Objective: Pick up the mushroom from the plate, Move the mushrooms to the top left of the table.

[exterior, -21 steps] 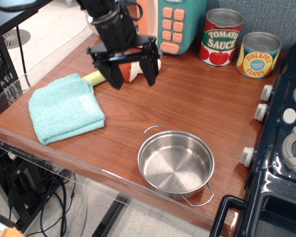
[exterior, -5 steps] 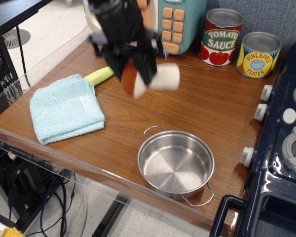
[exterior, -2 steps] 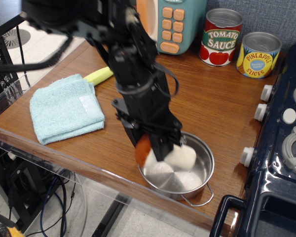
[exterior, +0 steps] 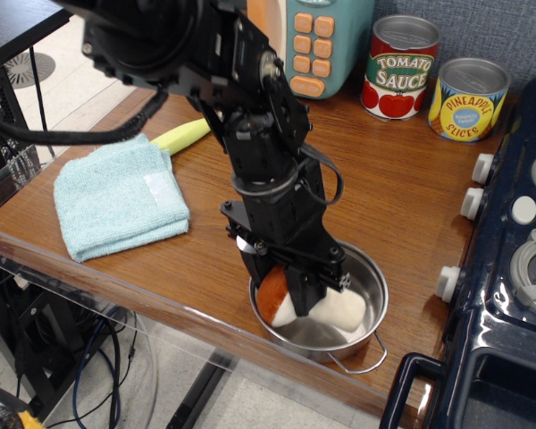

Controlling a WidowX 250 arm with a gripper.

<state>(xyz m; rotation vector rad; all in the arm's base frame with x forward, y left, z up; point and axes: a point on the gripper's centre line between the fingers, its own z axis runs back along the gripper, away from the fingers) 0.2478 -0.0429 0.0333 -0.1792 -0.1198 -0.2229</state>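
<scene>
The mushroom [exterior: 272, 302], with a reddish-brown cap and a thick white stem, lies on its side inside the steel pot [exterior: 376, 279] at the front of the table [exterior: 384, 179]. My gripper [exterior: 299, 288] reaches down into the pot, and its black fingers are shut around the mushroom between cap and stem. The arm hides the pot's back rim and far handle. No plate is in view.
A light blue towel [exterior: 116, 197] lies at the left, with a yellow-green corn-like toy [exterior: 183, 136] behind it. A toy microwave [exterior: 317, 40], a tomato sauce can [exterior: 402, 67] and a pineapple can [exterior: 467, 98] stand at the back. A dark blue toy stove [exterior: 518, 268] fills the right edge.
My gripper took the mushroom from the back left, carried it forward and right, and lowered it into the steel pot. It now sits deeper in the pot.
</scene>
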